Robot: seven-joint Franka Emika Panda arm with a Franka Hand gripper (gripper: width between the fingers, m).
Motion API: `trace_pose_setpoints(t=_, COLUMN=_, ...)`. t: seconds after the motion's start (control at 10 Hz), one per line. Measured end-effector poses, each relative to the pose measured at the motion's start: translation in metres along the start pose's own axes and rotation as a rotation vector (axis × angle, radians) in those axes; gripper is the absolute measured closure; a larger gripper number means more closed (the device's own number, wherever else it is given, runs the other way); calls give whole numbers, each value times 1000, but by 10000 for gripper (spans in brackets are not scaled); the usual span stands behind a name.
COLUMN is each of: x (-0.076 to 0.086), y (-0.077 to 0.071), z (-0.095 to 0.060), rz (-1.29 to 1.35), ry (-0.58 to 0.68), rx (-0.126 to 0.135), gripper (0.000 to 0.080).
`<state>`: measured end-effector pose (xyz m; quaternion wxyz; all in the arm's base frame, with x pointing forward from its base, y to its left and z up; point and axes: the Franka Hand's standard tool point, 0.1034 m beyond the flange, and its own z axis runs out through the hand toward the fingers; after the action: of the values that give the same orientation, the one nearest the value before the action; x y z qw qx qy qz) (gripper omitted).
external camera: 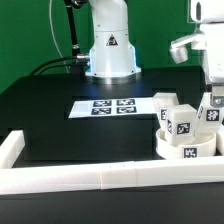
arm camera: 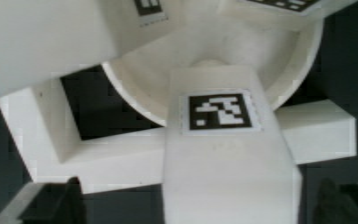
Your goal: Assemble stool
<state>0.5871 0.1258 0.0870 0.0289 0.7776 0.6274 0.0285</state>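
3 legs stand on the round seat [external camera: 186, 150] near the border rail [external camera: 100, 178], tagged leg [external camera: 181, 122] in front. The fingers [external camera: 213, 112] hang spread wide just above the seat, holding nothing. The marker board [external camera: 108, 106] lies beside the seat on the table [external camera: 50, 110].

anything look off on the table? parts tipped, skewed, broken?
Nothing damaged. The seat sits in the corner of the border rail with legs standing in it, bunched and tilted at differing angles rather than squarely upright. The gripper hangs over them, jaws open. The marker board lies flat.
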Motion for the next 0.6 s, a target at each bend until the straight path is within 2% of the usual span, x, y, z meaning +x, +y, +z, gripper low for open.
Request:
trace_pose_setpoints(t=0.1, x=-2, y=0, z=1, rz=4, ry=-1, rx=1, gripper=150)
trace_pose_setpoints(t=0.3, x=-3, y=1, z=1, rz=5, ry=-1, rx=1, gripper=433)
trace_pose_setpoints(t=0.6, x=-3, y=1, z=1, rz=48, ry=-1, rx=2, gripper=465)
